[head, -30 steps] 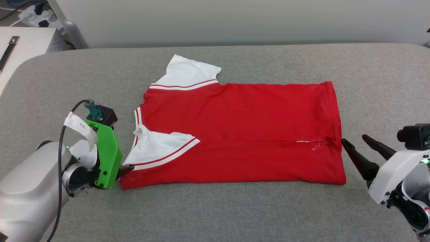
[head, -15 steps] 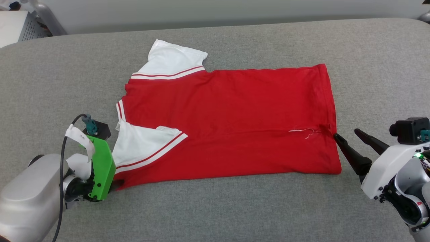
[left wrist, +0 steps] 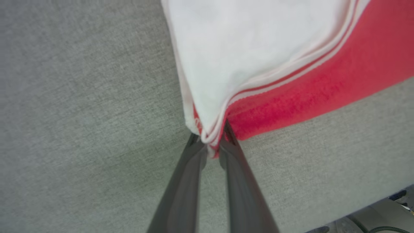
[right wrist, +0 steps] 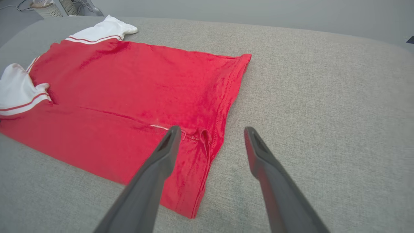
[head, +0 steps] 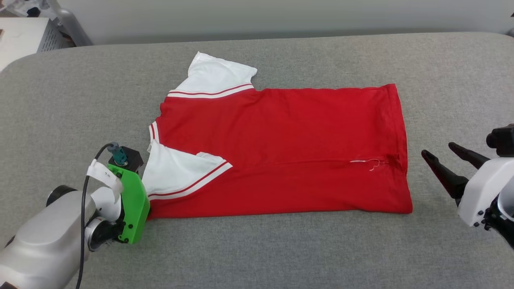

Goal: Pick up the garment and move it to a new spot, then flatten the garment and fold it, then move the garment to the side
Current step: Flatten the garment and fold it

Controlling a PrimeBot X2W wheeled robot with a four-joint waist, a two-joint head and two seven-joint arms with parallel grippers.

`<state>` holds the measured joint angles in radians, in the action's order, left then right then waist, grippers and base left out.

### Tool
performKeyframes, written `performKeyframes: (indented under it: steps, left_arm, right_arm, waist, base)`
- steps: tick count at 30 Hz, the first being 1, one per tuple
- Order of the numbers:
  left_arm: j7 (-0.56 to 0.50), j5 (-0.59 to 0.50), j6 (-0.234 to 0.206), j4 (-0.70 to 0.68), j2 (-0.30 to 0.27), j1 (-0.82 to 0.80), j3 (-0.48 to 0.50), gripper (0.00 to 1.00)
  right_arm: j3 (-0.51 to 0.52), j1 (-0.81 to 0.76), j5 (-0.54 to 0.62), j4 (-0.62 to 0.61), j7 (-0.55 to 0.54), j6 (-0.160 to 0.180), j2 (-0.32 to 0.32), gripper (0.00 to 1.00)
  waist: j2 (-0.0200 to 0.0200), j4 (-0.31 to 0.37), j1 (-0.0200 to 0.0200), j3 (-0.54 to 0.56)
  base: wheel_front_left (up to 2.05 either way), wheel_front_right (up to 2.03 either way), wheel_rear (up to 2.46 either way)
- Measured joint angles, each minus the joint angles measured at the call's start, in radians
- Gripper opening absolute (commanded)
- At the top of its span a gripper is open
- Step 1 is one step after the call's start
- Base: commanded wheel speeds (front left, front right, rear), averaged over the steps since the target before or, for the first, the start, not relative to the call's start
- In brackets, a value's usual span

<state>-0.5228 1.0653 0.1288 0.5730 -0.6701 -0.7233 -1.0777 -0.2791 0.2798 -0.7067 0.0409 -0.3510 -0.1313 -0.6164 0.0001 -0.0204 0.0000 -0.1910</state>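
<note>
The garment (head: 289, 148), a red T-shirt with white sleeves, lies flat across the grey padded surface, its near long side folded in over the body. One white sleeve (head: 217, 78) sticks out at the far left. The other sleeve (head: 176, 174) lies folded onto the red body. In the left wrist view my left gripper (left wrist: 211, 142) is shut on the garment's near left corner (left wrist: 207, 129), where white sleeve and red cloth meet. In the head view its green wrist housing (head: 134, 208) covers the fingers. My right gripper (head: 437, 149) (right wrist: 212, 129) stands open just right of the hem (head: 401, 152), not touching it.
The grey padded surface (head: 281, 253) runs wide on all sides of the shirt. A white cabinet (head: 20, 38) and a metal post (head: 72, 24) stand beyond its far left corner. A pale wall runs along the back.
The head camera has shifted. My right gripper has drawn back from the hem it was hovering by and now stands clear of it. The left gripper has just closed on the corner.
</note>
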Motion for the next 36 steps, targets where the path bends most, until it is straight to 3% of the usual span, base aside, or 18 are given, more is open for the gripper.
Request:
performKeyframes:
  steps: [10,17,27,35,36]
  left_arm:
    - [0.087,-0.009,0.000,-0.070,-0.014,-0.003,-0.068,0.00]
    - [0.125,-0.019,0.000,-0.094,-0.018,-0.041,-0.099,0.00]
    - [0.154,-0.028,0.000,-0.096,-0.001,-0.098,-0.125,0.00]
    - [0.177,-0.029,0.000,-0.081,0.009,-0.109,-0.150,0.00]
    - [0.180,-0.029,0.000,-0.078,0.009,-0.109,-0.151,0.00]
  right_arm:
    - [-0.068,0.051,-0.063,-0.025,-0.301,0.000,-0.116,1.00]
    - [-0.108,0.075,-0.082,0.029,-0.434,0.000,-0.114,1.00]
    - [-0.172,0.112,-0.051,0.207,-0.422,0.000,-0.027,1.00]
    - [-0.244,0.134,-0.052,0.289,-0.355,0.000,-0.019,1.00]
    - [-0.250,0.134,-0.060,0.291,-0.346,0.001,-0.020,0.93]
  waist:
    - [-0.0001,-0.030,0.0000,0.027]
    - [0.0000,-0.053,0.0000,0.013]
    - [-0.0001,-0.082,0.0001,-0.039]
    - [-0.0001,-0.092,0.0000,-0.056]
    - [-0.0001,-0.092,0.0000,-0.054]
  base:
    - [0.00,0.00,0.00]
    - [0.00,0.00,0.00]
    - [0.00,0.00,0.00]
    - [0.00,0.00,0.00]
    - [0.00,0.00,0.00]
